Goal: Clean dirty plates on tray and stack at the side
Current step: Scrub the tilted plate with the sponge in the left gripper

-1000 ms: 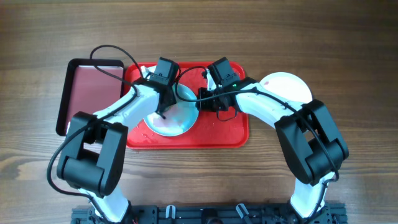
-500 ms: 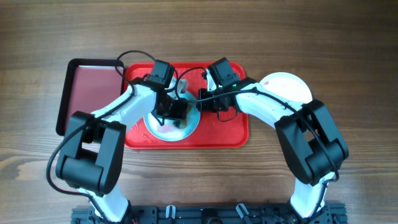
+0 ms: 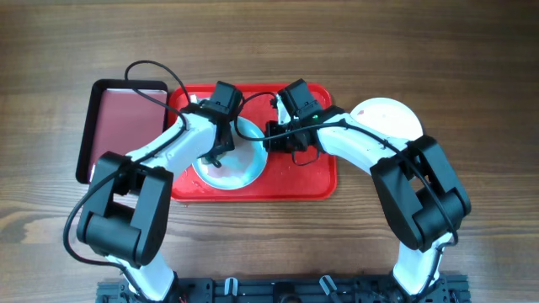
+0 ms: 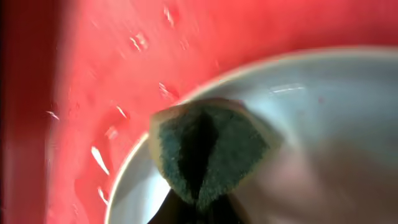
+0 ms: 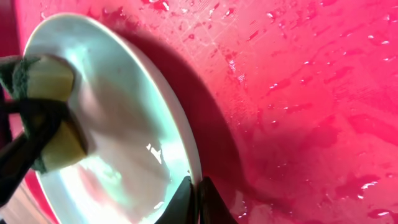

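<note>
Overhead view. A brown wood-grain surface [image 3: 438,50] fills the picture to all edges but the near one, where a black rail [image 3: 278,290] carries both arm bases. The red tray [image 3: 312,178] lies at the centre of the surface. A maroon tray [image 3: 118,126] with a black rim lies just beside it on the left, and a black cable [image 3: 147,74] loops over its far corner. An aqua plate [image 3: 232,168] sits in the left half of the red tray. A white plate [image 3: 389,118] rests on the bare surface off the red tray's right end, partly hidden by the right arm. The left hand [image 3: 219,151] is over the aqua plate. The right hand [image 3: 271,139] is at that plate's right rim.

Left wrist view. A sponge [image 4: 208,149], dark green face with yellow edges, is pinched in the left hand and pressed against the aqua plate near its rim. Water droplets speckle the red tray around it. The picture is blurred.

Right wrist view. The right hand's dark fingers are closed on the aqua plate's rim at the bottom of the frame. The plate casts a broad shadow on the wet tray floor, and that edge appears raised. The sponge lies on the plate's far side.
</note>
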